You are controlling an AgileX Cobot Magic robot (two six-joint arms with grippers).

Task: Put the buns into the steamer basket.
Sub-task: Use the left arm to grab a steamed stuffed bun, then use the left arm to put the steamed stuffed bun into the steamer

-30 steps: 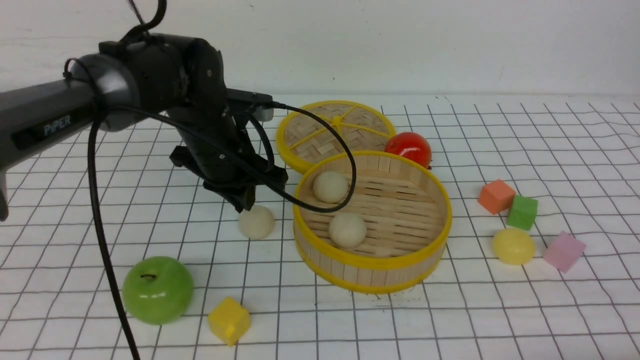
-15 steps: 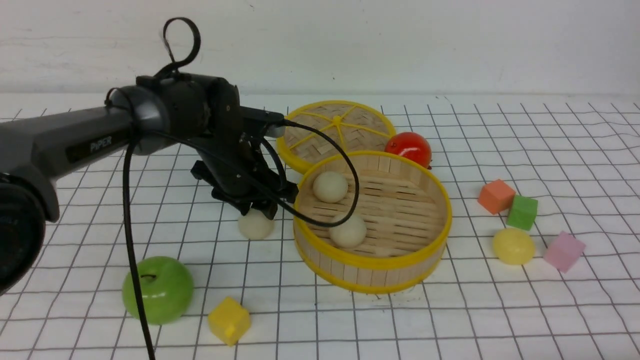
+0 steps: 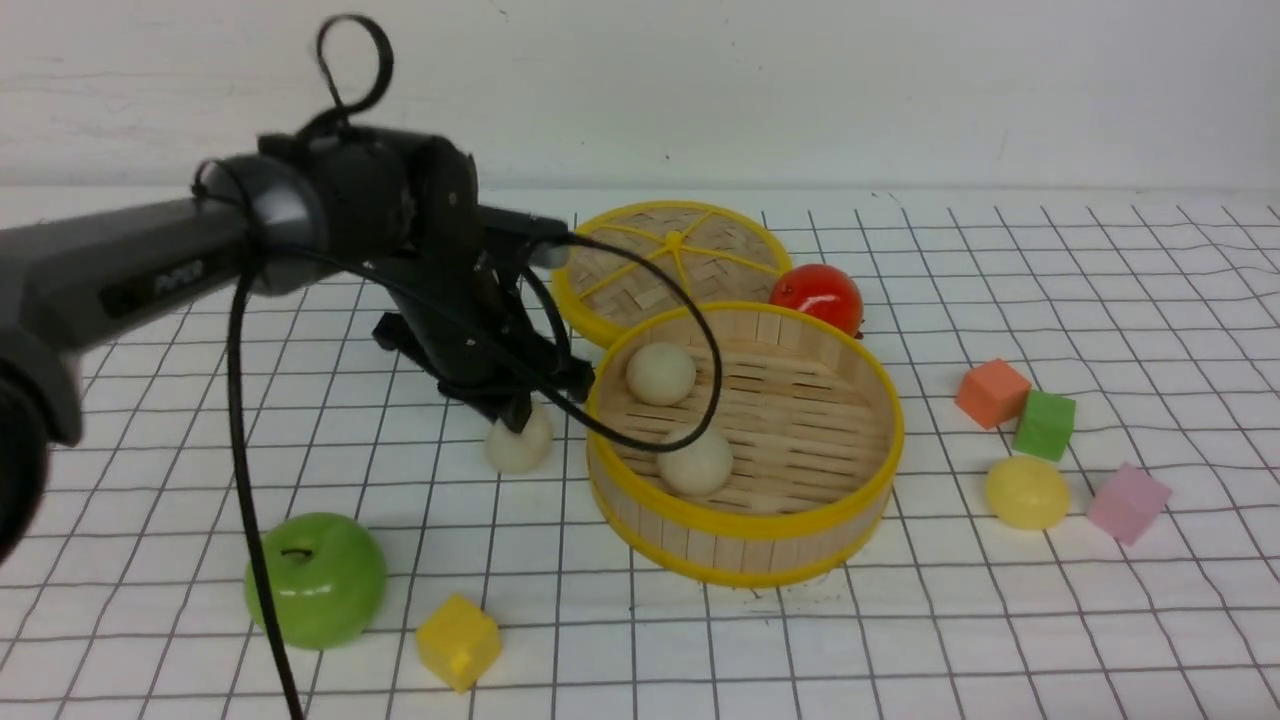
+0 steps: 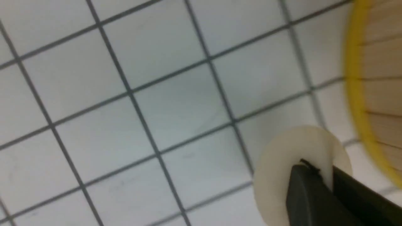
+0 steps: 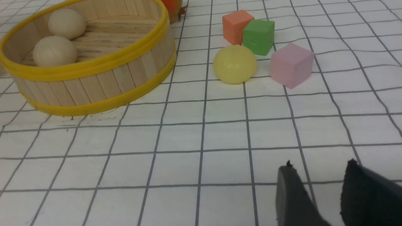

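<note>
White tabletop (image 3: 700,650) ruled with a grid of thin dark lines, in front of a plain pale wall (image 3: 850,90). In the middle, the basket (image 3: 800,420), round and shallow, with slatted wood and yellow rims. Inside, toward its left side, two cream buns, a farther one (image 3: 661,374) and a nearer one (image 3: 697,461). On the table just left of the basket, a third cream bun (image 3: 520,440). Well to the right, a pale yellow bun (image 3: 1028,493), near orange (image 3: 993,394), green (image 3: 1045,425) and pink (image 3: 1130,503) cubes. Behind the basket, a woven lid (image 3: 670,255) and a shiny red tomato (image 3: 818,298). At near left, a green apple (image 3: 316,580) and a yellow cube (image 3: 458,642).

From the left, a black and grey arm (image 3: 235,225) with a looping cable; lettering on it blurred, probably "PiPER". Left gripper (image 3: 515,418) at the third bun, jaws together, nothing visible between; contact with the bun impossible to tell. Right gripper (image 5: 320,166), seen only from its own wrist, above the table with jaws apart and empty.
</note>
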